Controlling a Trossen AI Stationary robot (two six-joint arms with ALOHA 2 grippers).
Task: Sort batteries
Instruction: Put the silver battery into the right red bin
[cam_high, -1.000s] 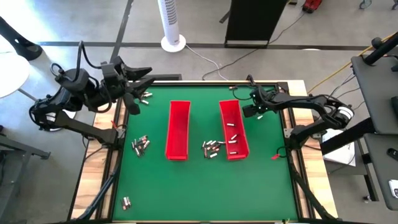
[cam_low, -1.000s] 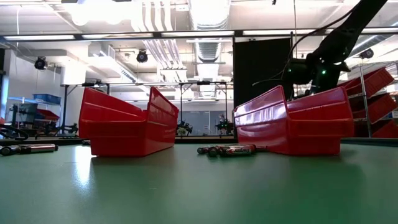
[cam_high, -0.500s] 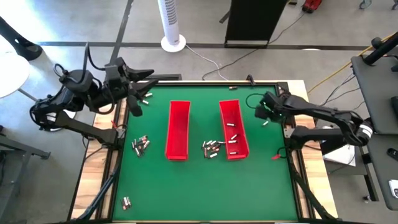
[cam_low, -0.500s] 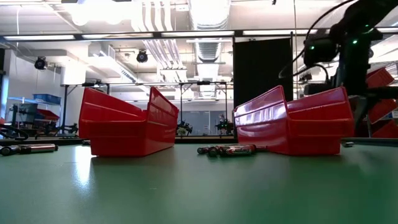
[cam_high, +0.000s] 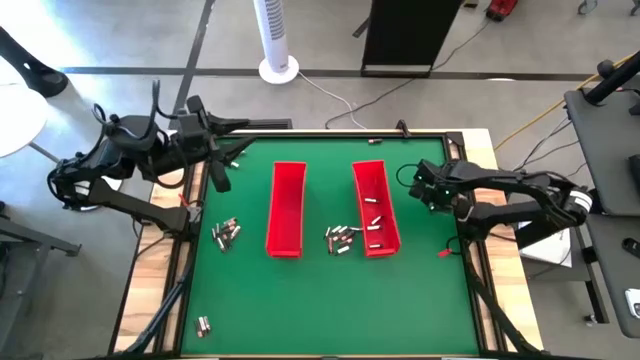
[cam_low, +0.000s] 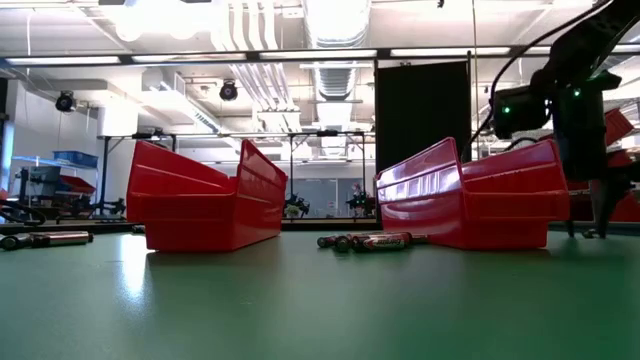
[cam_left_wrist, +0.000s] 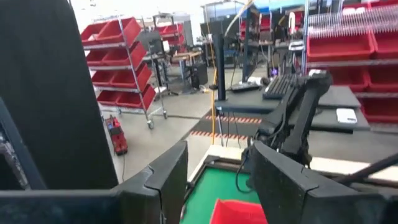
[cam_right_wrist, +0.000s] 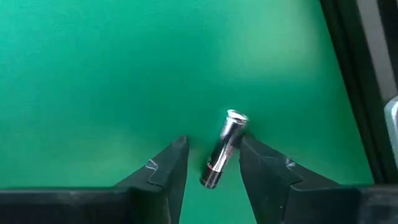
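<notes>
right hand (cam_right_wrist: 212, 163): fingers narrow, straddling one battery (cam_right_wrist: 224, 147) on table (cam_right_wrist: 93, 74), not yet gripped; close squarely mid-body. left hand (cam_left_wrist: 217, 180): part open, empty, waiting.

Workshop: racks of red bins (cam_left_wrist: 121, 68)

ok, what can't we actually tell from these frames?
- Right gripper: whether its fingers touch the battery between them; the wrist view leaves slim gaps, and from above it is too small.
- Left tray contents: walls hide the inside in the low view; no batteries show in it from above.
- Battery types in the piles: too small from above.
- Left gripper: the wrist view shows room, not table; nothing between its fingers.
</notes>
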